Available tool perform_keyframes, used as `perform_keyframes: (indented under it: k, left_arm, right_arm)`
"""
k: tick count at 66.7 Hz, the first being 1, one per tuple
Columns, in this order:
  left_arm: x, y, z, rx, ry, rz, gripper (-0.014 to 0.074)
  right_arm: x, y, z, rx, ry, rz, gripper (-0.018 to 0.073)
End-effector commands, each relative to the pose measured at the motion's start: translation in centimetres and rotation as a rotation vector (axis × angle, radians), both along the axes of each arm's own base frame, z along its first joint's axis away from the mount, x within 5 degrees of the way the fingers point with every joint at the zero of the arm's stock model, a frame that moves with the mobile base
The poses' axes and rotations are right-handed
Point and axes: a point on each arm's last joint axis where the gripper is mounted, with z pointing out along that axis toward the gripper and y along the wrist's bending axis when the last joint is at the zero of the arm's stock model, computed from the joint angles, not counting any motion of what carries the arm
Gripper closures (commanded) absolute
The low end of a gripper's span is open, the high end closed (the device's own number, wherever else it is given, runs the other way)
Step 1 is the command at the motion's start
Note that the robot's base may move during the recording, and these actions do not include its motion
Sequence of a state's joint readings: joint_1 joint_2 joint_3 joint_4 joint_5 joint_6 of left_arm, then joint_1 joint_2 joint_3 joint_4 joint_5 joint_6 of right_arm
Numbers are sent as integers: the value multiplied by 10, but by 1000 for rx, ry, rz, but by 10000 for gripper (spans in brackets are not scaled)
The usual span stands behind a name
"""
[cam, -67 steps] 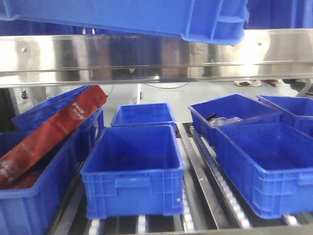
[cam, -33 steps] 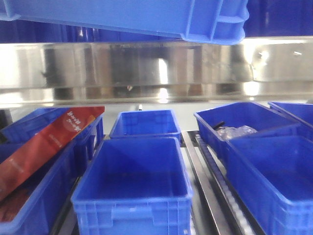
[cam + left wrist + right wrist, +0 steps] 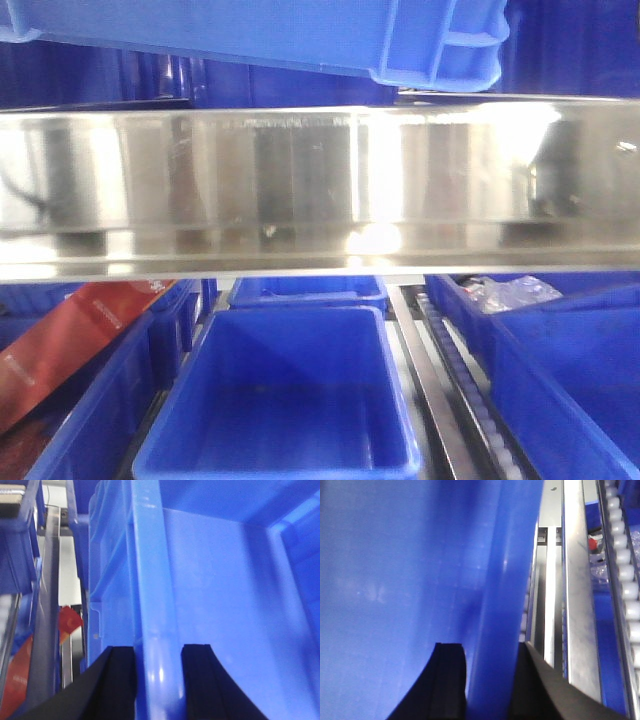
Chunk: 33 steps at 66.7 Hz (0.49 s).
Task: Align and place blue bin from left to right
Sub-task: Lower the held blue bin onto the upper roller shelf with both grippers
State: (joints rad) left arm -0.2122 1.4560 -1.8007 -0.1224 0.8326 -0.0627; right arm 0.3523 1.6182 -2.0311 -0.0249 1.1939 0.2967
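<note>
Locate the blue bin [image 3: 250, 30] at the top of the front view, above the steel shelf beam [image 3: 300, 180], with its underside facing you. Check the left gripper [image 3: 157, 680]: its two black fingers are closed against one side wall of the bin, one inside and one outside. The right gripper [image 3: 487, 685] clamps the opposite wall in the same way. Below the beam, note an open crate [image 3: 290, 400], a red package [image 3: 60, 350] to its left and a roller track [image 3: 625, 580] beside the bin.

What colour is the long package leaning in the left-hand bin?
Red, with faint pale print; the package shows best in the front-facing view.
</note>
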Motion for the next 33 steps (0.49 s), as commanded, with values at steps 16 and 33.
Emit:
perform_keyframes:
  k: [16,33]
  left_arm:
    - [-10,-9,29,-162,-186,-44,707]
    - [-10,-9,29,-162,-186,-44,707]
  right_arm:
    - [-6,12,20,120,-131,71,619]
    - [-6,12,20,120,-131,71,619]
